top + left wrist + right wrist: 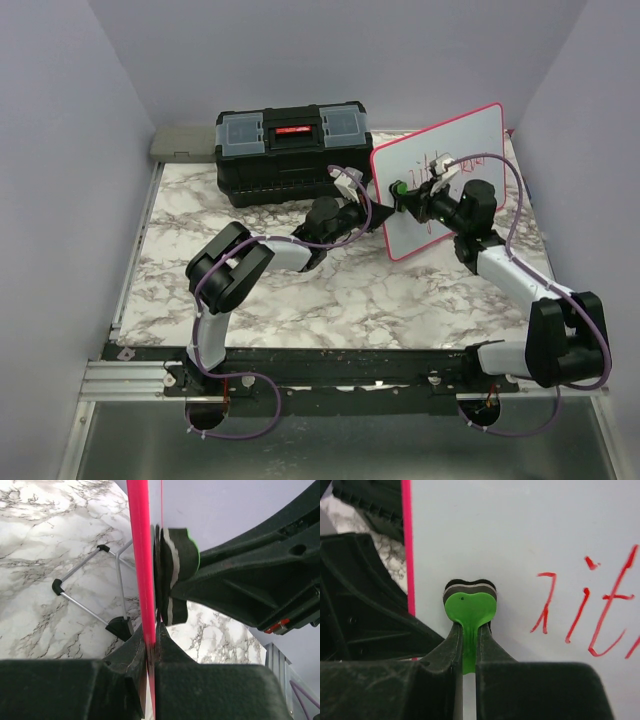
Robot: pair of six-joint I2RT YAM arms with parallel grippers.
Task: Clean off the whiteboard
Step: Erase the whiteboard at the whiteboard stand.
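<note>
The whiteboard [470, 135] stands tilted on edge at the right rear of the table, its face with red handwriting [600, 605] towards the right arm. My left gripper [375, 205] is shut on the pink-red rim [140, 555] at the board's left edge, its jaws [151, 635] pinching it. My right gripper [468, 630] is shut on the tab of a green eraser [470, 607], whose dark felt pad presses on the white face just inside the rim, left of the writing. From the left wrist, the eraser [177, 570] lies flat against the board.
A black toolbox [290, 150] with a red latch stands behind the left gripper. The board's wire stand with black feet [85, 587] hangs behind it over the marble table [330, 290]. A grey flat object [185, 142] lies at the back left. Lilac walls enclose the table.
</note>
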